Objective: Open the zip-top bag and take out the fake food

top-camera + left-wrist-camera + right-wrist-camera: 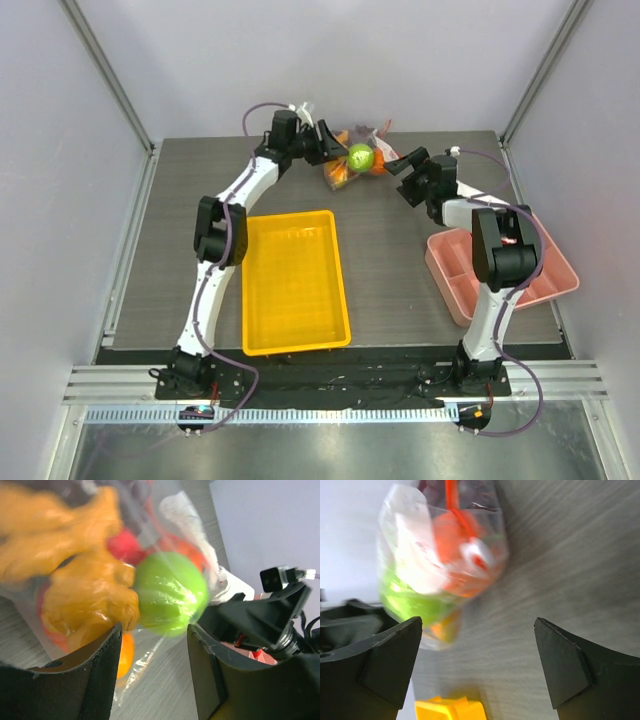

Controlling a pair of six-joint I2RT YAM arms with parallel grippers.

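Near the middle of the bench's far edge, we see the zip-top bag [342,174], fake food [360,156] packed inside, between the left gripper [154,630], jaws spread around its corner, and the right gripper [479,630], jaws spread wide, apart from it.

Left tool [155,630] and right tool [477,622] both outstretched, fingers apart

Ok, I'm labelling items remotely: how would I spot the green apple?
Go to the far middle of the dark table, where a clear zip-top bag lies. Inside it, the green apple is the only green ball among orange and red pieces.
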